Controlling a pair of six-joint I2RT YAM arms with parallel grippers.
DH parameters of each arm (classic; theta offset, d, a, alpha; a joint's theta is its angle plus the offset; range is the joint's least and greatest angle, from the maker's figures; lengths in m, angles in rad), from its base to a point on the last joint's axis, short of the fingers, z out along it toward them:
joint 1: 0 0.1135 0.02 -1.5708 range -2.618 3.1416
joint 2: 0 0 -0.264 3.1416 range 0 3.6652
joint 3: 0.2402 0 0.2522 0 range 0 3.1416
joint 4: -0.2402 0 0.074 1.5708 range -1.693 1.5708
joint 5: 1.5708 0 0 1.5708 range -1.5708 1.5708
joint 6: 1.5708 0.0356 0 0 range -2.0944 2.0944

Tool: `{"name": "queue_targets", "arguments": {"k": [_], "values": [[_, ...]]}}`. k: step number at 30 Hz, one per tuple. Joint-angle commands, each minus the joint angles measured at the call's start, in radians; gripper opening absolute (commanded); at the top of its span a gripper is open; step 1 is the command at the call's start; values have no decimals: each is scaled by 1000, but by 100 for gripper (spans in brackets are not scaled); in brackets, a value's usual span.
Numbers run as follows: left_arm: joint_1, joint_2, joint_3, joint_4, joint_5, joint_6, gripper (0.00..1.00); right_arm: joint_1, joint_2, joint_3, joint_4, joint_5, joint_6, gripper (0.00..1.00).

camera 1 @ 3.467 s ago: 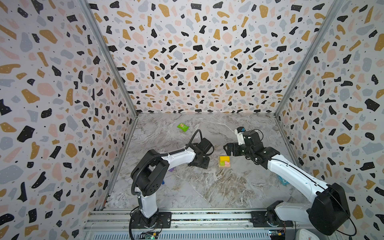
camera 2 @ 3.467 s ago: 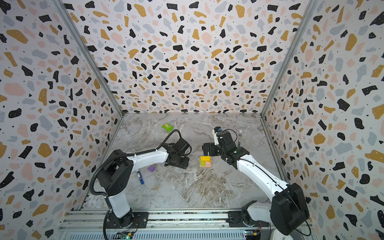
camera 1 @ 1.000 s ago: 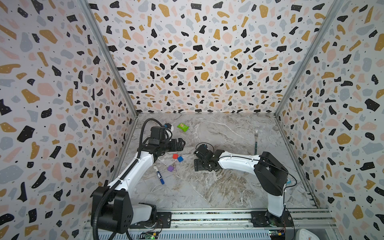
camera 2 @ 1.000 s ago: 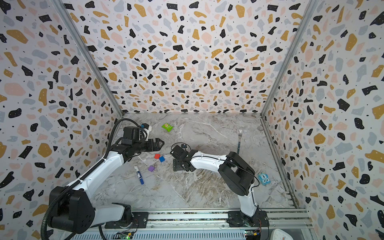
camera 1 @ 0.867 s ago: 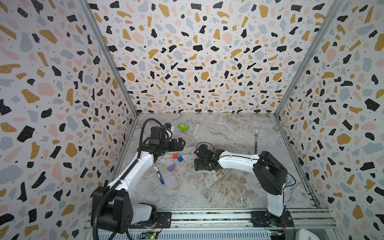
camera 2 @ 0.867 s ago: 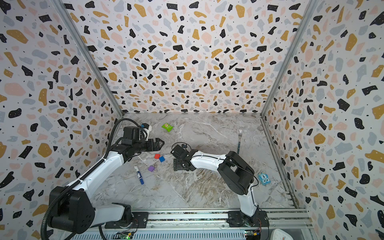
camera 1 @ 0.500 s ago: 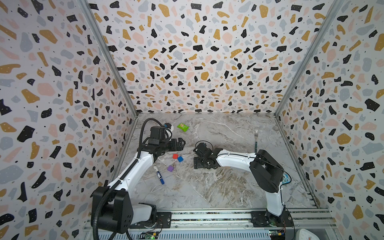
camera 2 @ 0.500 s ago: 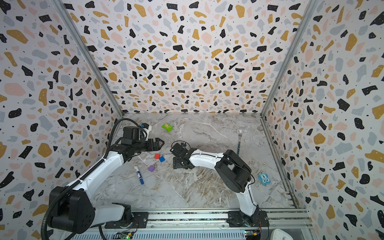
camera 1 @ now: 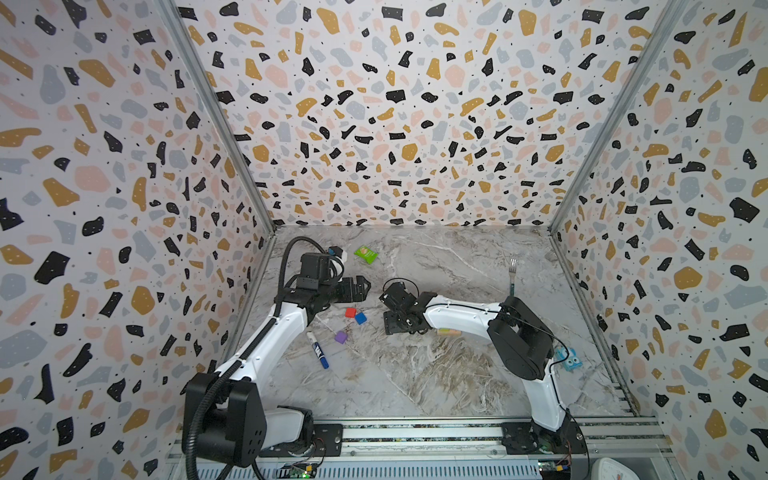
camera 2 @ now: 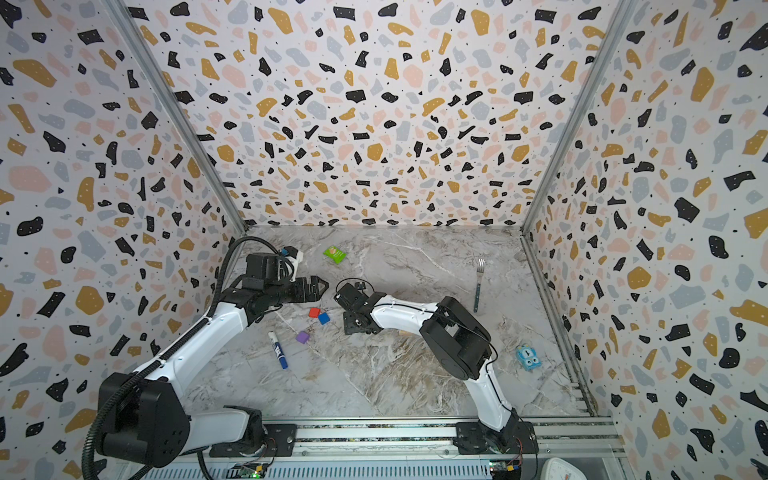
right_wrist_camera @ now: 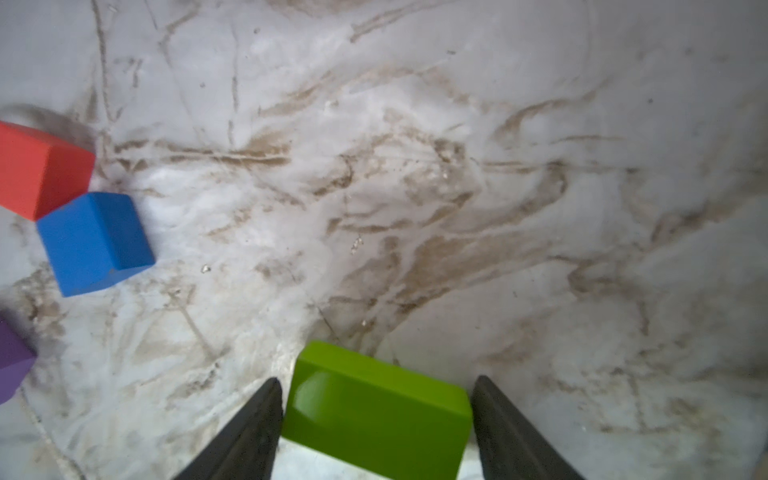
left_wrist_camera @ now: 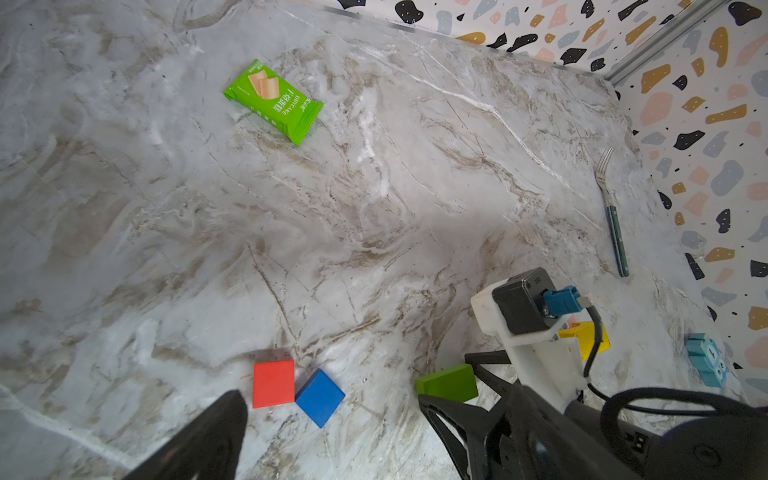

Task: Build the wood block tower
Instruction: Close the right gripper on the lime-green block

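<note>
A grey marble tabletop (camera 1: 415, 382) sits boxed in by speckled walls (camera 1: 395, 124) on three sides. Just toward nine o'clock of its middle, the green block (right_wrist_camera: 374, 411) rests on the marble. The right gripper (right_wrist_camera: 376, 384) straddles it with one finger close on either side; whether they pinch it I cannot tell.

At three o'clock, just beside that gripper, a tan bar (camera 1: 448, 331) peeks from under the right forearm. The left wrist view shows a yellow piece (left_wrist_camera: 584, 338) there too, but how they are stacked is hidden.

At nine o'clock the red cube (camera 1: 350, 312) and blue cube (camera 1: 360, 318) lie side by side. The purple cube (camera 1: 340, 337) sits apart, toward eight. The left gripper (camera 1: 363, 287) hangs near them at ten o'clock, spread wide and empty.

Building is well under way, with at least four pieces unplaced.

A marker pen (camera 1: 318, 351) lies at eight o'clock and a green packet (camera 1: 366, 254) at eleven. A fork (camera 1: 513, 276) at two and a blue toy (camera 1: 568, 359) at four both lie near the right wall. Bare marble is widest toward six o'clock; the tight spot is between the two grippers.
</note>
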State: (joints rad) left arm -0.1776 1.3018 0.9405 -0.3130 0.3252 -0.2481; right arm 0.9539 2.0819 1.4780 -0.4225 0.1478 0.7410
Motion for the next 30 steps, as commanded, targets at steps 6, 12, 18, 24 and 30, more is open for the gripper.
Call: {"name": "queue_targets", "arguments": {"k": [6,12,18,24,30], "values": [[8,-4,-11,26,14,1,99,9,23,62,-77,55,-49,69],[10,-3,-12,26,14,1,99,18,29,74,-102,77,-54,63],[10,-3,-11,26,14,2,98,25,14,61,-118,85,-61,59],[10,-5,-13,26,15,0,98,27,0,43,-127,73,-84,62],[9,-1,-13,26,17,-1,98,28,-8,32,-137,77,-88,72]]}}
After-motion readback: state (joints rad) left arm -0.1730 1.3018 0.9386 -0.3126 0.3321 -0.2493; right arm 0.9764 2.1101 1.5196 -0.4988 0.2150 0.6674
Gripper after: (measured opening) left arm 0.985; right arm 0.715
